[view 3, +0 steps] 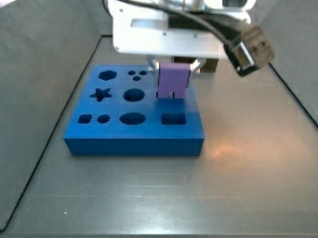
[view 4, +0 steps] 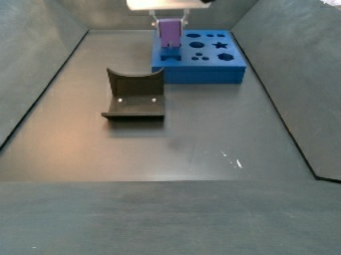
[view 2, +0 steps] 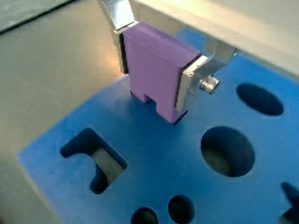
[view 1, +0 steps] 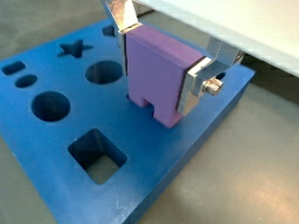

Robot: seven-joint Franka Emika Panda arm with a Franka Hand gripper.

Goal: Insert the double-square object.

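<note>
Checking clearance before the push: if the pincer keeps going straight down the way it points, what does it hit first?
Likely the blue board. The pincer points down, shut on the double-square object, whose lower end is at the board's top face. Whether it sits over a matching hole is unclear; a wrist view shows it beside the square hole.

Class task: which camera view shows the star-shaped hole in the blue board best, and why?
A side view: the star-shaped hole lies whole and unobstructed on the blue board, left of the gripper holding the double-square object. The far side view shows it tiny; one wrist view shows it slanted, the other clips it.
</note>
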